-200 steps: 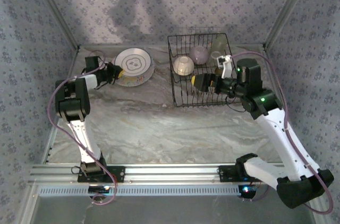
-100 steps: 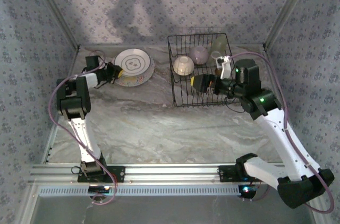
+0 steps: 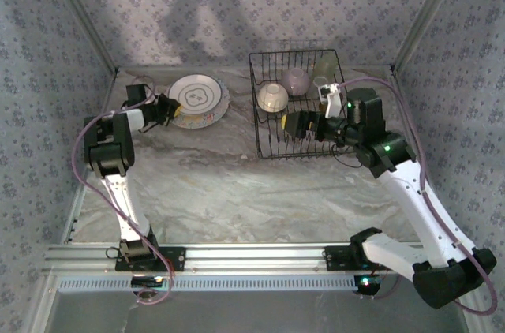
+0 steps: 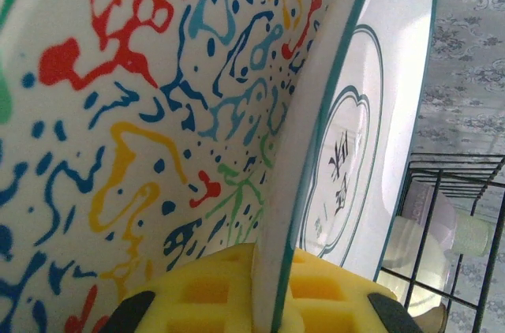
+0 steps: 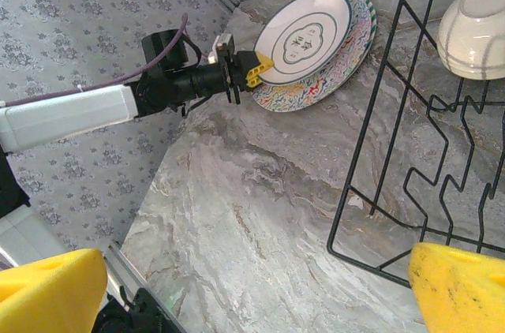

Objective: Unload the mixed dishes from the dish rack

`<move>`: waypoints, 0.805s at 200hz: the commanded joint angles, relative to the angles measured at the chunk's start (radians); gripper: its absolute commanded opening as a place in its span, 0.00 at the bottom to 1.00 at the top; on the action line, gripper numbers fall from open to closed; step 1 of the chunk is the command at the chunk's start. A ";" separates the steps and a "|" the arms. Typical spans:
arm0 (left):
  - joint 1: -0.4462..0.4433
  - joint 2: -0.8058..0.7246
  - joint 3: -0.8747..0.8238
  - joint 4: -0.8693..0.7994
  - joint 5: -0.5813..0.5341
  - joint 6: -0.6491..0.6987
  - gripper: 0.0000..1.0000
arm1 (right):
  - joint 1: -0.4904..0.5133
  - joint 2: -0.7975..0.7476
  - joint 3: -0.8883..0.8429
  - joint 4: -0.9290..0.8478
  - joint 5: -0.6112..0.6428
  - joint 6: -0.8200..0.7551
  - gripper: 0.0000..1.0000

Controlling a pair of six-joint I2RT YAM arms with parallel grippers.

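My left gripper [image 3: 171, 109] is shut on the near rim of a white plate with green rings [image 3: 196, 93], yellow pads [image 4: 197, 293] on either side of the rim. That plate lies over the multicoloured squiggle plate [image 3: 211, 115] on the table at back left. The black wire dish rack [image 3: 264, 147] stands at back right. It holds a cream bowl [image 3: 272, 97], a pale lilac bowl [image 3: 297, 80] and pale cups [image 3: 323, 69]. My right gripper [image 3: 290, 123] hangs open over the rack's front half, nothing between its yellow fingertips [image 5: 461, 293].
Patterned walls close in the table on the left, back and right. Bare marble tabletop [image 3: 229, 183] stretches between the plates, the rack and the arm bases. The right wrist view looks across the rack's front-left corner [image 5: 339, 250] toward the left gripper [image 5: 251, 69].
The right gripper has crept slightly left over the rack, still open. The left gripper and its plate have hardly moved.
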 commanded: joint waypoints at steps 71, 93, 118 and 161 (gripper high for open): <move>0.010 0.006 0.032 0.010 0.012 0.020 0.18 | 0.020 0.001 0.007 -0.016 0.018 -0.018 1.00; 0.011 -0.003 0.024 0.010 0.012 0.021 0.23 | 0.022 0.000 0.007 -0.019 0.020 -0.019 1.00; 0.011 -0.026 0.006 0.012 0.008 0.024 0.30 | 0.024 -0.001 0.005 -0.018 0.024 -0.021 1.00; 0.020 -0.062 -0.018 0.007 0.003 0.037 0.43 | 0.027 -0.003 0.004 -0.018 0.024 -0.023 1.00</move>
